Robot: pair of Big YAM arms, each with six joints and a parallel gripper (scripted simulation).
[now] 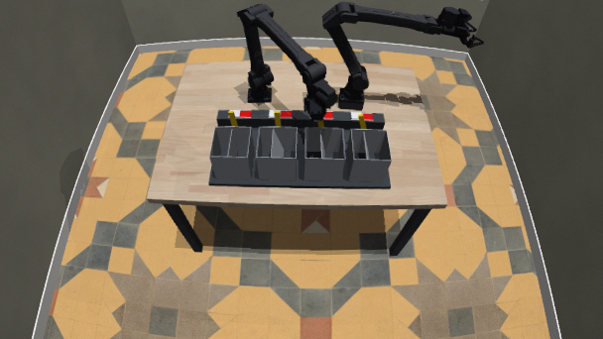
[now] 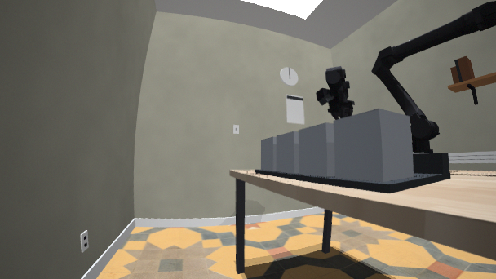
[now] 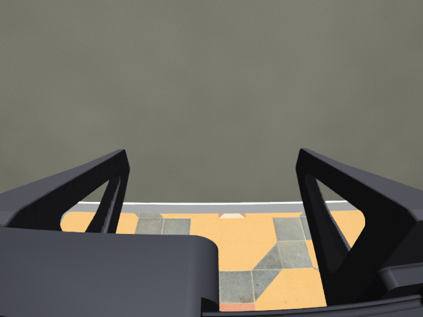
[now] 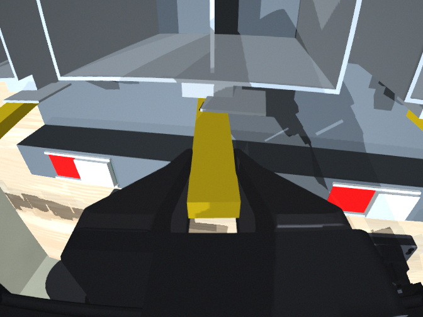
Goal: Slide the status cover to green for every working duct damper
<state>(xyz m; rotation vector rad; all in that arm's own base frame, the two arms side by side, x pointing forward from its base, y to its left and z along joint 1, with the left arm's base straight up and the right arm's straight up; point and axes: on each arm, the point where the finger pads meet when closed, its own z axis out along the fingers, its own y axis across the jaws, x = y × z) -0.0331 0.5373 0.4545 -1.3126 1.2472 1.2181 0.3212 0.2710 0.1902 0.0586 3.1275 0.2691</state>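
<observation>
The right fingers were closed around a yellow, square-edged lever, one fingertip at each side. Beyond the fingertips, the lever ran to a damper, a smooth grey, open-topped box with a thin upright blade inside. Two status sliders flanked the fingers in the wrist view, each showing a flat red patch beside a pale cover. Counted from above, four dampers stood in a row behind a dark slider rail, with four levers and four red patches. All rested on the pale wood-grained counter. Well apart, the left fingers stood wide, released.
</observation>
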